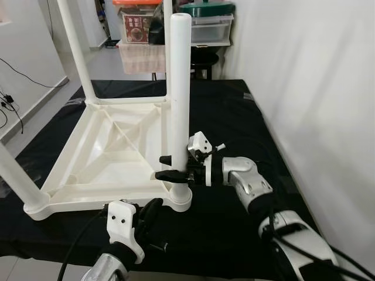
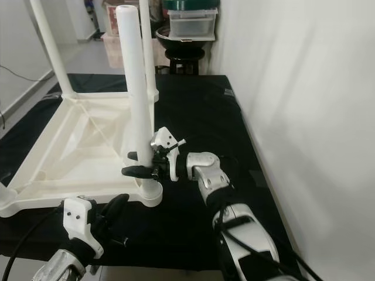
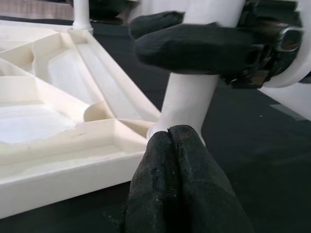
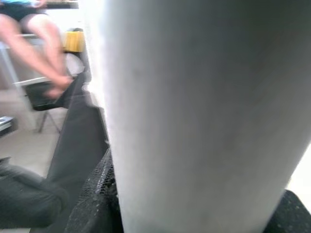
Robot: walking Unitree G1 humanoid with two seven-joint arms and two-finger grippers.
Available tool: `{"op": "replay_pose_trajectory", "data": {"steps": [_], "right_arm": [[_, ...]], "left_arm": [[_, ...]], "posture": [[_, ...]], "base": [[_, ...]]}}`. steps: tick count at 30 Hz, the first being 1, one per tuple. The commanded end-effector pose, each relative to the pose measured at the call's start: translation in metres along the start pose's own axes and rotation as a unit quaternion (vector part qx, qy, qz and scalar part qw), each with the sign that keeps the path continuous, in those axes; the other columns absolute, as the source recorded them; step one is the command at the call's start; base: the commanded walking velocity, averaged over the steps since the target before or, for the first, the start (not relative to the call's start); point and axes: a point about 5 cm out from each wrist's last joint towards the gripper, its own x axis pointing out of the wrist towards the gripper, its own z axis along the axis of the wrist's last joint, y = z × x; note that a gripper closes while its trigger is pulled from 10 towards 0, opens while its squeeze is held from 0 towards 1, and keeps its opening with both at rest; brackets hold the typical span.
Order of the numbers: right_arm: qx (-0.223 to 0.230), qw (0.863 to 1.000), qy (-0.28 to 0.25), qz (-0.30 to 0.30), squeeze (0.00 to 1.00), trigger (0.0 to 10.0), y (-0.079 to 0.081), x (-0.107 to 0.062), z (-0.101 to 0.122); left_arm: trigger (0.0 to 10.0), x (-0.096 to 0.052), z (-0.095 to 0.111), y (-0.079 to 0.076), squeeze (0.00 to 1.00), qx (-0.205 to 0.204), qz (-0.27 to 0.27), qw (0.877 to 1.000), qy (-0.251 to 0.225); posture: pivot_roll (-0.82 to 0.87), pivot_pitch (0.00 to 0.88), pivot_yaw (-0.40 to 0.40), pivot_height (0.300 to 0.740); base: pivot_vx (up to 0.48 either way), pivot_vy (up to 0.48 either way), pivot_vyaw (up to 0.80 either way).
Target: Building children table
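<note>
Right tool point(image 1: 170, 167) clamped round upright white leg point(image 1: 179, 88) near its socket on upturned table point(image 1: 105, 146); left tool point(image 1: 153, 209) pinched shut, empty, near that corner, above black cloth point(image 1: 234, 117).

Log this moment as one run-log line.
step: fitting leg | right gripper: shut on white table leg, upright in corner socket | left gripper: shut, beside socket | tabletop: upside down on black cloth

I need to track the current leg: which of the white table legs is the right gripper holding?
The near-right corner leg, the upright one closest to the robot. The right gripper is shut on it low down, just above its socket; the other legs stand untouched at other corners.
</note>
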Motion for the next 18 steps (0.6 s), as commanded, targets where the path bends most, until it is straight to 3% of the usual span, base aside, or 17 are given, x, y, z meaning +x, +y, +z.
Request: {"op": "replay_pose_trajectory", "data": {"steps": [1, 2, 4, 9, 14, 15, 16, 17, 18], "right_arm": [[0.006, 0.998, 0.048, -0.043, 0.0, 0.0, 0.001, -0.004, -0.02], [0.066, 0.976, 0.037, -0.206, 0.0, 0.0, 0.003, -0.003, -0.025], [0.066, 0.96, 0.04, -0.268, 0.0, 0.0, 0.031, 0.004, -0.026], [0.079, 0.962, 0.06, -0.254, 0.0, 0.0, 0.021, 0.01, -0.031], [0.062, 0.966, 0.054, -0.246, 0.0, 0.0, 0.023, 0.019, -0.025], [0.071, 0.966, 0.049, -0.243, 0.0, 10.0, 0.024, 0.02, -0.023], [0.071, 0.966, 0.049, -0.243, 0.0, 10.0, 0.024, 0.02, -0.023], [0.08, 0.969, 0.038, -0.229, 1.0, 10.0, 0.024, 0.02, -0.021], [0.075, 0.979, 0.025, -0.19, 1.0, 10.0, 0.028, 0.022, -0.013]], "left_arm": [[10.0, -0.001, -0.003, 0.001, 0.0, 0.002, 0.002, 1.0, 0.009], [10.0, -0.001, -0.003, 0.001, 0.0, 0.001, 0.003, 1.0, 0.008], [10.0, -0.001, -0.003, 0.003, 0.0, -0.002, -0.001, 1.0, 0.01], [10.0, 0.001, -0.003, 0.003, 0.0, -0.004, -0.008, 1.0, 0.011], [10.0, 0.002, -0.002, 0.005, 0.0, 0.003, 0.002, 1.0, 0.007], [10.0, 0.002, -0.002, 0.005, 0.0, 0.003, 0.003, 1.0, 0.007], [10.0, 0.002, -0.002, 0.005, 0.0, 0.003, 0.003, 1.0, 0.007], [10.0, 0.002, -0.002, 0.005, 0.0, 0.004, 0.003, 1.0, 0.007], [10.0, 0.002, -0.002, 0.005, 0.0, 0.003, 0.002, 1.0, 0.007]], "posture": [[0.04, 0.0, -0.049, 0.74], [0.03, 0.0, -0.044, 0.74], [0.01, 0.0, -0.028, 0.74], [0.02, 0.0, -0.024, 0.74], [0.02, 0.0, -0.022, 0.74], [0.02, 0.0, -0.022, 0.74], [0.02, 0.0, -0.022, 0.74], [0.02, 0.0, -0.022, 0.74], [0.02, 0.0, -0.022, 0.74]], "base": [[0.0, 0.0, 0.0], [0.0, 0.0, 0.0], [0.0, 0.0, 0.0], [0.0, 0.0, 0.0], [0.0, 0.0, 0.0], [0.0, 0.0, 0.0], [0.0, 0.0, 0.0], [0.0, 0.0, 0.0], [0.0, 0.0, 0.0]]}}
